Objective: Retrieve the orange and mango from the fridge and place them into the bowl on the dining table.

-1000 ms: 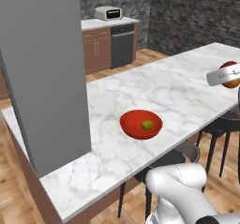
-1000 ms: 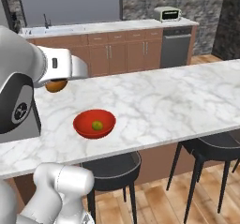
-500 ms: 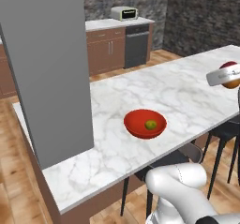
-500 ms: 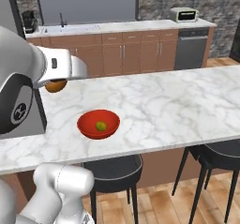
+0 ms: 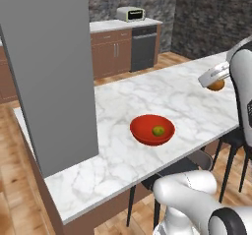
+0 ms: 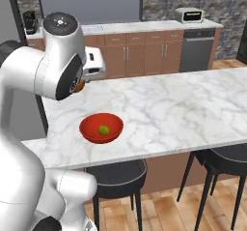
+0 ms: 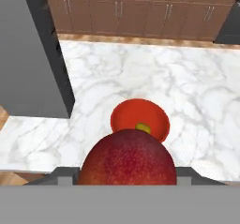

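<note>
While a small yellow-green fruit, likely the mango (image 5: pixel 158 130), is already sitting in the red bowl (image 5: pixel 141 136) on the marble table (image 5: pixel 147 94), the gripper (image 5: pixel 215 83) is clasping the orange (image 7: pixel 126 157) above the tabletop, leaving only that drop.

A red bowl (image 5: pixel 152 130) sits on the marble dining table (image 5: pixel 123 106).

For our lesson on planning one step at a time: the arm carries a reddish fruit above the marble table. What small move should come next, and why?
Probably carry the hand across and down toward the red bowl. The reddish fruit sits clamped in the jaws above the dining table, well off to one side of the bowl, which already holds a small yellow-green fruit.
</note>
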You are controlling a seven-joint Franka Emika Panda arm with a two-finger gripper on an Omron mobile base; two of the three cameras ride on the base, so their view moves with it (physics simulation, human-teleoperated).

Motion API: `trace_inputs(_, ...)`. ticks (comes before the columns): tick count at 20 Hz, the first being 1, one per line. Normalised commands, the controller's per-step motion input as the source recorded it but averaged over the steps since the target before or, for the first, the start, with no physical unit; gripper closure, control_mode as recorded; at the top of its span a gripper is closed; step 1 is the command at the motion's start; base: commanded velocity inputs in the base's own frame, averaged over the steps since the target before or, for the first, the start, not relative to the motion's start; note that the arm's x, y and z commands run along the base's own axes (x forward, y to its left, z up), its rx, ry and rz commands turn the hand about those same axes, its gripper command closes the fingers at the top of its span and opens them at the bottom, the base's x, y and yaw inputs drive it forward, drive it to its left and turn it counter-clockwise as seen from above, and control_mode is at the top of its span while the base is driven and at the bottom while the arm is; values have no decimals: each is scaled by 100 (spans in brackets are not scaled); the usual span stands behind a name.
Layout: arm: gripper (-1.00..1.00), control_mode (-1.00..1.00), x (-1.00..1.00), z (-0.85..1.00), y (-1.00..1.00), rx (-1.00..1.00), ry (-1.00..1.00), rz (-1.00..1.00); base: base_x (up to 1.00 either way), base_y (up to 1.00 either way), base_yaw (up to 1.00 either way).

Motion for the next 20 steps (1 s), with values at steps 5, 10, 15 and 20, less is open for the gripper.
trace_inputs(5,100,-100,86,-55,5,-1,24,12,0,0,0)
trace_inputs(10,100,-100,42,-60,23,-7,9,0,0,0,0)
trace_inputs(15,100,-100,8,-40,4,-8,0,-5,0,0,0)
trace_inputs(20,100,-100,0,-30,0,-5,0,-12,0,0,0)
